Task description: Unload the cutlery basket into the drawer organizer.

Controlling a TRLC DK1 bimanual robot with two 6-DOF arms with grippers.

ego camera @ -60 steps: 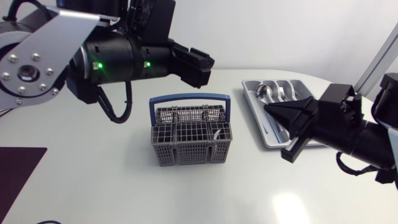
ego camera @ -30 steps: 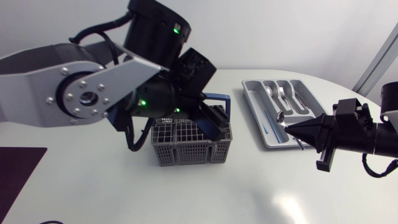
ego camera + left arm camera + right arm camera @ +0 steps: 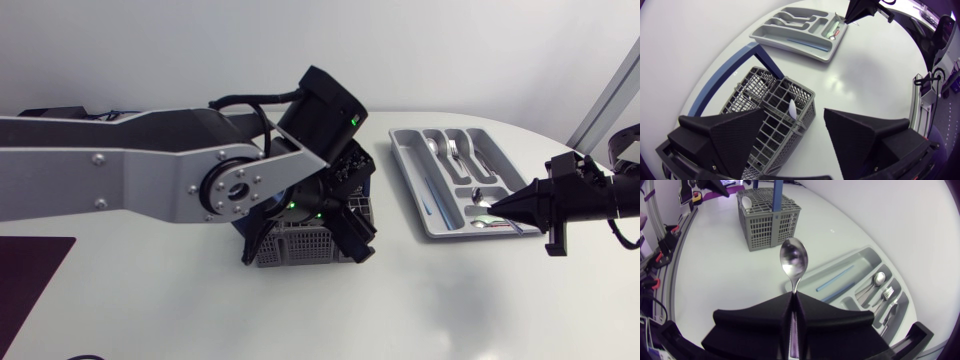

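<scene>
Head view: the left arm comes in from the left and is positioned over the grey plastic grid cutlery basket (image 3: 300, 248), which stands on the white table (image 3: 200, 310). The arm hides most of the basket.

Left wrist view: the left end effector (image 3: 800, 114) has its fingers wide apart. One corner of the basket lies below and between them; whether either finger touches it cannot be determined. The basket's blue hoop handle (image 3: 725, 75) is upright. A white plastic spoon (image 3: 792, 107) stands in a corner compartment.

Right wrist view: the right end effector (image 3: 792, 296) is clamped on the handle of a polished metal spoon (image 3: 793, 260) – the bowl projects ahead of the fingertips.

Head view: this end effector is over the edge of the grey compartmented drawer organizer (image 3: 408, 175) on the side away from the basket. The organizer lies well apart from the basket.

Organizer contents – a metal spoon (image 3: 879, 278) and a metal fork (image 3: 887, 292) lie in separate short compartments. Thin blue rods (image 3: 835, 278) lie in the long compartment.
</scene>
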